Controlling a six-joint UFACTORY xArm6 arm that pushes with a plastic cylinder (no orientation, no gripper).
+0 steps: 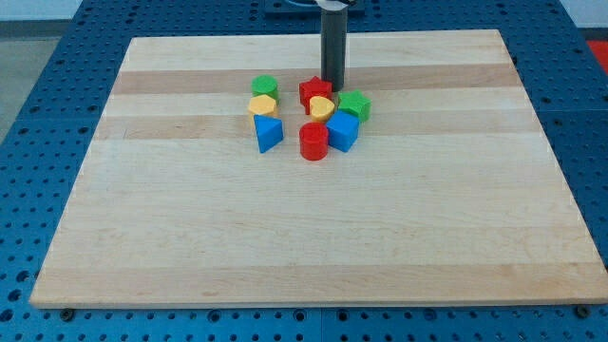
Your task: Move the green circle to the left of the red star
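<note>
The green circle (265, 87) stands at the left end of a block cluster, up the view from a yellow hexagon (263, 106). The red star (313, 91) is to its right, with a small gap between them. My tip (332, 84) is at the red star's upper right edge, between it and the green star (354, 104). A yellow block (322, 107) sits just below the red star.
A blue triangle (269, 133), a red cylinder (313, 142) and a blue cube (342, 132) form the cluster's lower row. All sit on a wooden board (304, 237) over a blue pegboard table.
</note>
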